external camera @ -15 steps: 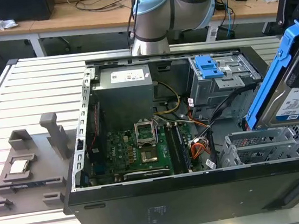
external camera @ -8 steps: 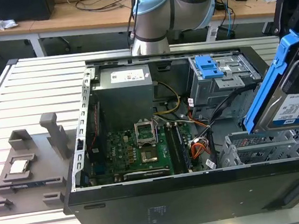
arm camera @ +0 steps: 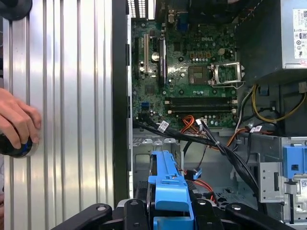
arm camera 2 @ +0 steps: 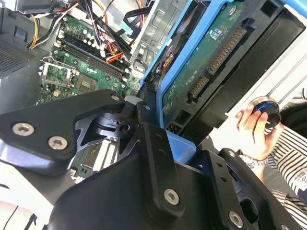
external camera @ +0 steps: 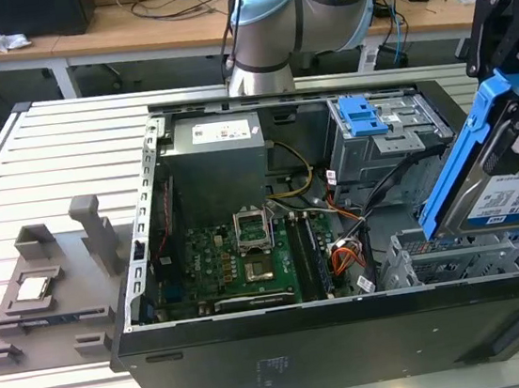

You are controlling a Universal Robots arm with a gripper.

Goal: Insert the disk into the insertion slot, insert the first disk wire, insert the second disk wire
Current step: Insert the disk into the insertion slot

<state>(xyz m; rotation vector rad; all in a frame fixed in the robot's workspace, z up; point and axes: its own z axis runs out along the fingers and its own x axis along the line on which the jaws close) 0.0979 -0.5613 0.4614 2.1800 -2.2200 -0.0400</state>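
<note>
Tool [arm camera: 170, 213] tight on the tilted disk [external camera: 510, 187], above the insertion slot [external camera: 438, 262] in the computer case [external camera: 261, 364].

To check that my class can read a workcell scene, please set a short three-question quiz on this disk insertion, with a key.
1. True or false: the gripper is shut on the disk.
2. The disk is: A) lying flat inside the slot; B) tilted above the slot; C) standing upright beside it.
3. Fill in: the caddy around the disk is coloured ____.
Key: 1 true; 2 B; 3 blue.
</note>
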